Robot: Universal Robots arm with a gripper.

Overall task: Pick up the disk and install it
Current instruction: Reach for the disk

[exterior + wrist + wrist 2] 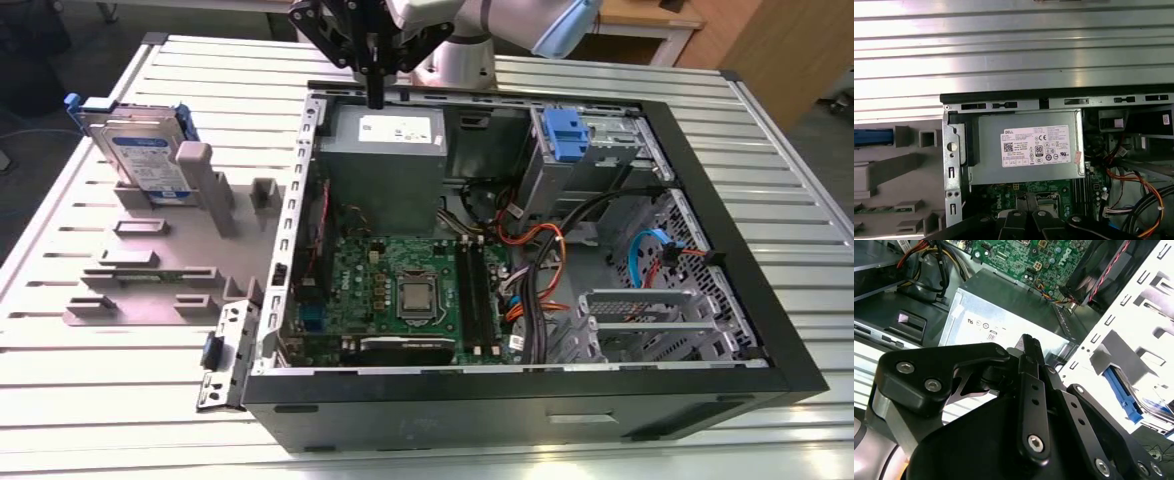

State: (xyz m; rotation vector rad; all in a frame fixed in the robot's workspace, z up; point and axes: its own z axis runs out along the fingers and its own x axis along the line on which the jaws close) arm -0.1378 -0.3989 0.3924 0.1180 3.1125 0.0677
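We find the disk [138, 150] standing on edge in the grey holder [147, 265], at ten o'clock in the exterior view — well apart from the gripper [378, 95]. The gripper hangs at twelve o'clock above the power supply [387, 150] of the open case [534, 395], its fingers [1030, 352] pressed together and empty.

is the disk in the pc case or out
Out: the disk stands on edge in the grey fixture, outside the open computer case.
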